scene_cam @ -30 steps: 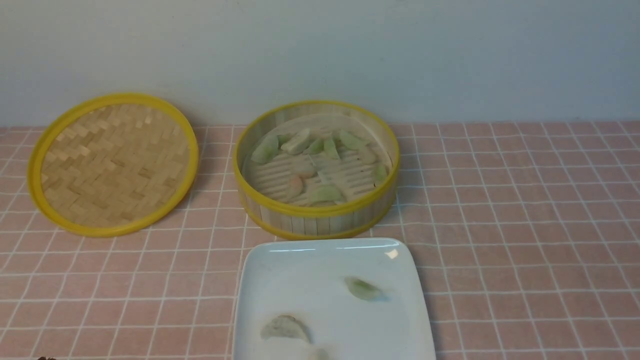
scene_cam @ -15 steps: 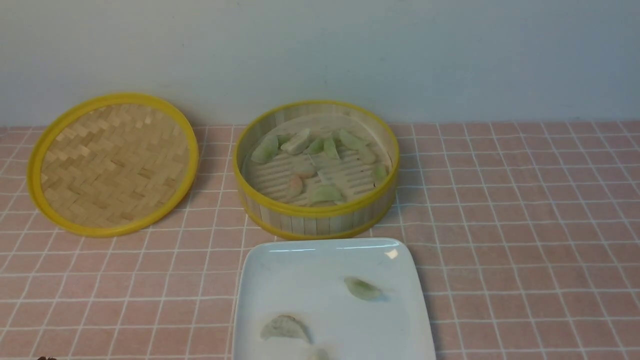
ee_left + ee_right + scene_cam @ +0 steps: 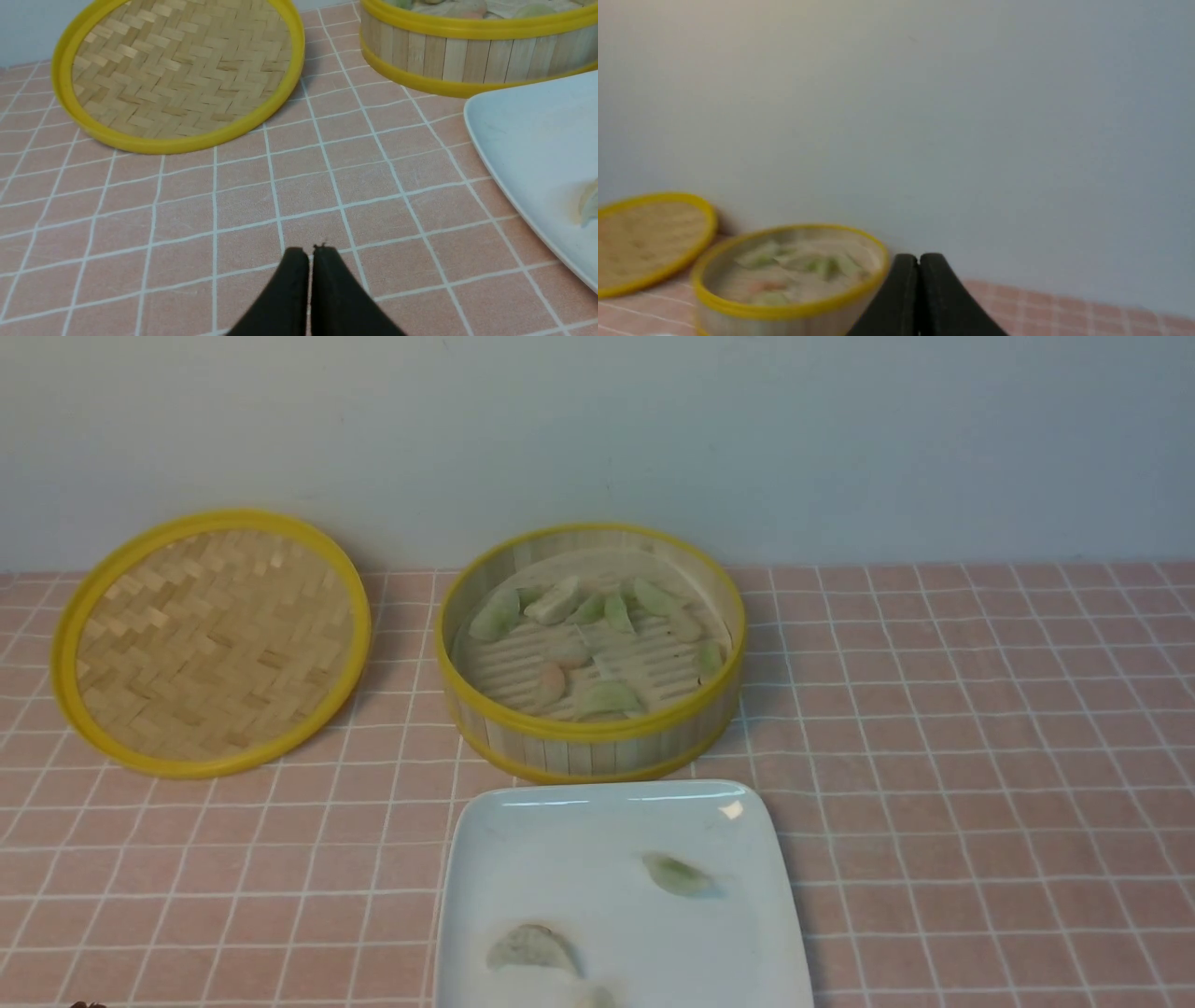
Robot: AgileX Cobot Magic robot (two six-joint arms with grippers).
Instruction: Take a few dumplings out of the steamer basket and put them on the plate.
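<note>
Wall: a plain pale grey-blue wall rose behind everything.
Table: the table was covered in a pink cloth with a white grid.
Plate: the white square plate lay at the near edge of the table, just in front of the steamer basket, partly cut off by the front view.
Lid: the flat woven lid with its yellow rim lay to the left of the basket, apart from it.
Steamer basket: the steamer basket stood open at the middle of the table, near the wall.
Dumplings in basket: pale green, whitish and pinkish dumplings lay scattered over its slatted floor.
Dumplings on plate: one green dumpling lay right of centre, a greyish dumpling nearer the front.
Left hand: the left hand had its black fingers pressed together, empty, low over the cloth near the lid.
Right hand: the right hand also had its fingers together, empty, raised, with the basket blurred beyond.
</note>
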